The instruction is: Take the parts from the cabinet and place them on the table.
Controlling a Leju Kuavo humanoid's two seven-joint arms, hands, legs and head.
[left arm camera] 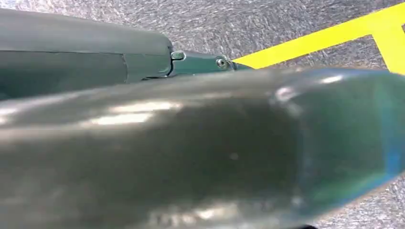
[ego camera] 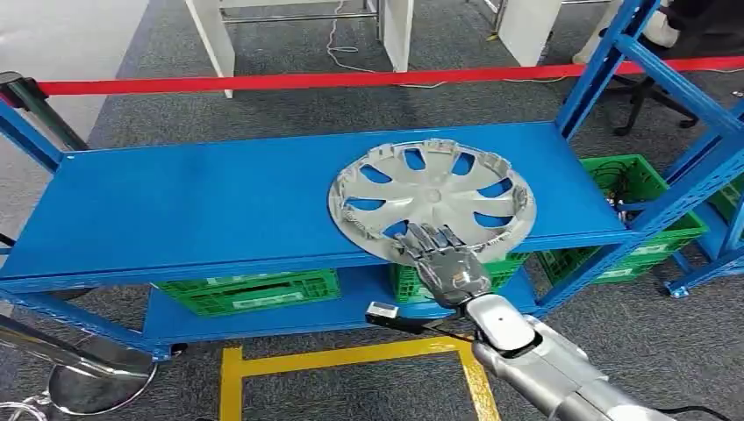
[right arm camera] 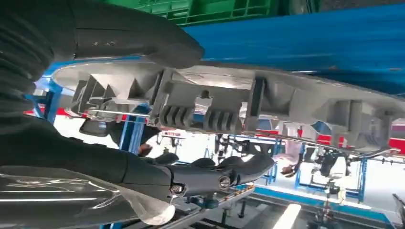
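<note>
wheel cover (ego camera: 432, 200) near rim hidden by right hand (ego camera: 443, 259) (grip unclear)

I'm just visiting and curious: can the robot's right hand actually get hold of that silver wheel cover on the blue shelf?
Probably yes. The right hand is already at the near rim of the wheel cover, fingers over it and thumb beneath, with nothing between them.

A silver-grey plastic hubcap with spoke-shaped cut-outs (ego camera: 432, 201) lies on a bright blue metal shelf (ego camera: 202, 202). Green slatted plastic crates (ego camera: 250, 290) sit beneath. The carpet floor (ego camera: 649, 351) is speckled grey, marked with yellow tape lines (ego camera: 342, 357); a red barrier tape (ego camera: 263, 82) crosses behind.
</note>
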